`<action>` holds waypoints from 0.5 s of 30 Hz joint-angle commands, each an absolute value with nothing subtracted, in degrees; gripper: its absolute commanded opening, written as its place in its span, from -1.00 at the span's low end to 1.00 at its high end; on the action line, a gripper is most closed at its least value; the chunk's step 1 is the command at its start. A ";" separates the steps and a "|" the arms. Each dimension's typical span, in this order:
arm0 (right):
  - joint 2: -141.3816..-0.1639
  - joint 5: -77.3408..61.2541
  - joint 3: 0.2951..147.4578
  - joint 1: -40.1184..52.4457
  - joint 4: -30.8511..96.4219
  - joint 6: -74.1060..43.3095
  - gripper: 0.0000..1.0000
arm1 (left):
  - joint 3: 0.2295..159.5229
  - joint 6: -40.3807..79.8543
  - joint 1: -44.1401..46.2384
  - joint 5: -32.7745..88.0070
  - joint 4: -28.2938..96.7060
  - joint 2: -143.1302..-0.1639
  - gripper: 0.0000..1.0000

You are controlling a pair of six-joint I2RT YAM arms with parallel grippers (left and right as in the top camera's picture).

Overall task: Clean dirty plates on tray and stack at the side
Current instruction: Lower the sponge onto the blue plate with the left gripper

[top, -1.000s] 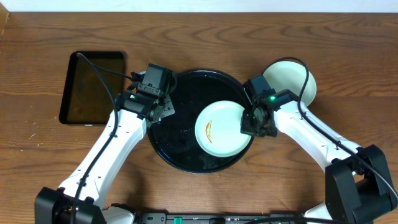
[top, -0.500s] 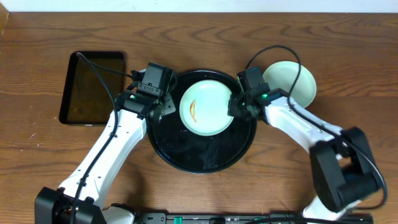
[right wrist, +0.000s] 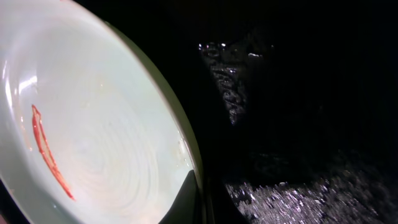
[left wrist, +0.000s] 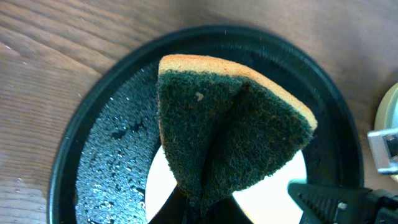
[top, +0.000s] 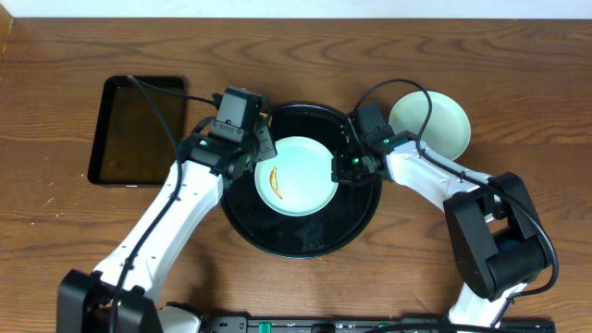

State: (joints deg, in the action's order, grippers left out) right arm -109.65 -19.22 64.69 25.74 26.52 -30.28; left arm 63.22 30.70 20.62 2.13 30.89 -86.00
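A pale mint-blue plate [top: 296, 176] with an orange-brown smear lies over the round black tray [top: 301, 236]. My right gripper [top: 339, 170] is shut on its right rim; in the right wrist view the plate [right wrist: 93, 124] fills the left, its rim between the fingers [right wrist: 198, 202]. My left gripper [top: 256, 153] is shut on a folded green-and-yellow sponge [left wrist: 230, 124], held just above the plate's [left wrist: 273, 186] left edge and the wet tray [left wrist: 106, 149]. Another pale plate [top: 430, 123] sits on the table right of the tray.
A rectangular black tray [top: 137, 129] lies on the wooden table at the left. Cables run from both arms, the left one over the rectangular tray, the right one toward the plate on the table. Water drops cover the round tray's floor [right wrist: 292, 199].
My right gripper has carried the plate leftward across the tray, from its right side toward the middle. My left gripper with the sponge has shifted slightly right, next to the plate's left edge.
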 commanded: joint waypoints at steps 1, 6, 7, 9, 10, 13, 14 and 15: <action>-110.91 -18.17 70.89 25.76 29.28 -27.55 -0.98 | 62.87 29.65 21.41 3.73 30.76 -87.90 -0.84; -115.50 -16.38 78.54 25.43 34.63 -24.29 -0.98 | 62.87 29.63 21.96 3.95 30.74 -88.62 -0.84; -116.57 -16.56 79.31 25.43 35.05 -24.01 -0.98 | 62.89 29.65 21.96 3.92 30.72 -88.62 -0.84; -118.19 -16.53 79.96 25.61 35.31 -23.64 -0.98 | 62.89 29.63 21.96 3.90 30.72 -88.62 -0.84; -118.89 -16.53 79.99 25.71 35.09 -23.35 -0.98 | 62.89 29.61 21.96 3.90 30.72 -88.62 -0.84; -119.77 -16.51 79.99 25.98 35.03 -21.85 -0.98 | 62.89 29.61 21.93 3.86 30.48 -88.64 -0.84; -119.87 -16.51 79.96 26.02 35.05 -21.28 -0.98 | 62.89 29.63 21.96 3.86 30.15 -88.71 -0.84; -120.01 -16.47 79.96 26.04 35.14 -21.10 -0.98 | 62.89 29.65 21.96 3.88 29.65 -88.73 -0.84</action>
